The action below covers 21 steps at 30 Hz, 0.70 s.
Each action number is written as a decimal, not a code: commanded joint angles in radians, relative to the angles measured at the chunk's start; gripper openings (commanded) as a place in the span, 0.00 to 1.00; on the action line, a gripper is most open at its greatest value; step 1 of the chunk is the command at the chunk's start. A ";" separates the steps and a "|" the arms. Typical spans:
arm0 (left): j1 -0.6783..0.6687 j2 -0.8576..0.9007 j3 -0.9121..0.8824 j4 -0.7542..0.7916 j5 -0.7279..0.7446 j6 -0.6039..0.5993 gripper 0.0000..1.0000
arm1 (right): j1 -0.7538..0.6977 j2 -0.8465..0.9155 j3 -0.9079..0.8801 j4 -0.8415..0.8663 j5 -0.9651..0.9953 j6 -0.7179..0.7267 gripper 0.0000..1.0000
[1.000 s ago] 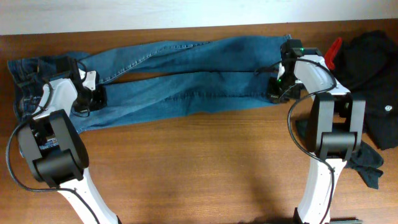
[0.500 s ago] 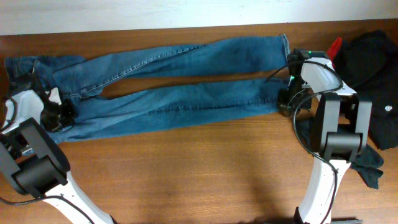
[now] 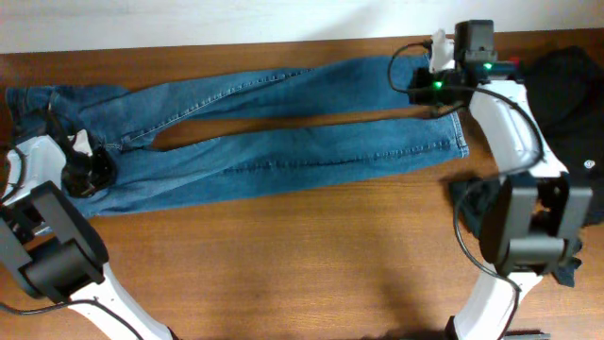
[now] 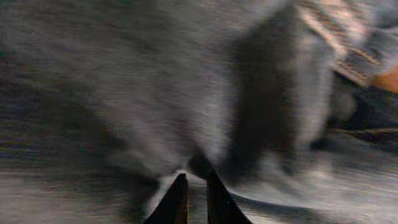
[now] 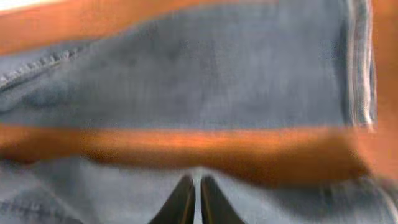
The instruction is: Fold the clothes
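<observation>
Wooden table [image 3: 311, 246]: jeans [image 3: 283, 151] spread flat; left end effector [image 4: 196, 176] narrow at waist, right end effector [image 5: 197, 180] narrow, empty.

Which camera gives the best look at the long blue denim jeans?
The overhead view: the blue denim jeans lie whole there, waist to hems, both legs spread across the brown wooden table. Both wrist views give only blurred close-ups of denim patches.
</observation>
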 commanded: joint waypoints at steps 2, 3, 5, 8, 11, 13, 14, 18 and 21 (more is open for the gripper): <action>-0.029 -0.034 -0.008 0.003 0.023 -0.002 0.12 | 0.007 0.137 -0.005 0.168 0.006 0.136 0.10; -0.031 -0.034 -0.008 0.005 0.023 -0.002 0.12 | 0.007 0.156 -0.005 0.196 0.017 0.163 0.10; -0.037 -0.034 -0.008 0.010 0.023 -0.003 0.12 | 0.008 0.227 -0.005 0.302 0.027 0.231 0.10; -0.037 -0.034 -0.008 0.011 0.023 -0.002 0.12 | 0.007 0.294 -0.005 0.354 0.041 0.263 0.09; -0.037 -0.034 -0.008 0.011 0.023 -0.002 0.12 | 0.007 0.306 -0.005 0.296 0.094 0.261 0.06; -0.036 -0.034 -0.008 0.012 0.023 0.000 0.12 | 0.006 0.305 -0.005 0.212 0.117 0.204 0.04; -0.036 -0.034 -0.008 0.012 0.018 0.001 0.12 | 0.005 0.305 -0.005 0.161 0.117 0.178 0.04; -0.036 -0.034 -0.008 0.011 -0.051 0.001 0.12 | 0.009 0.305 -0.005 -0.037 0.117 0.109 0.04; -0.033 -0.034 -0.008 0.012 -0.064 0.001 0.12 | 0.031 0.305 -0.006 -0.164 0.117 0.076 0.04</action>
